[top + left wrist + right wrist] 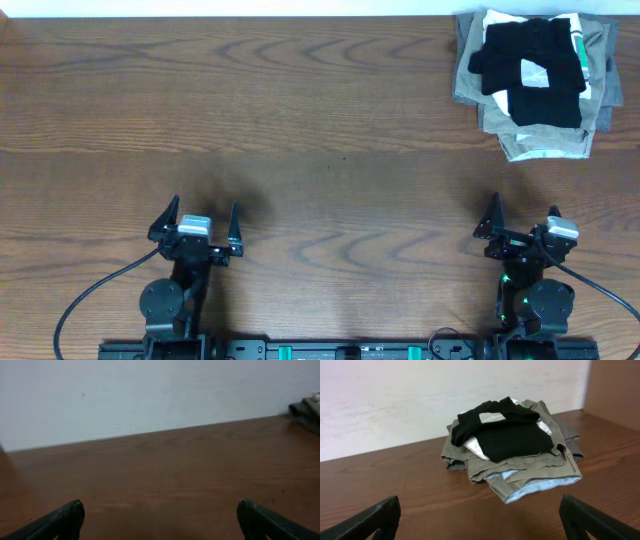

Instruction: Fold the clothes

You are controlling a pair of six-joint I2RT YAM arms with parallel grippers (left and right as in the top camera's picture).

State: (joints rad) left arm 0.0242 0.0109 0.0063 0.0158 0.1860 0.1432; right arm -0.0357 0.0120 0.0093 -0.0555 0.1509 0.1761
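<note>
Black clothes (530, 45) bunched atop folded pile (545, 145)

Matt black cloth garment (530, 62), wood-grain table (300, 140)

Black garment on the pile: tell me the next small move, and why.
Probably reach the right gripper forward toward the black garment, which lies crumpled atop the folded pile at the far right corner of the table. That gripper is open, empty and much closer than the left gripper.
</note>
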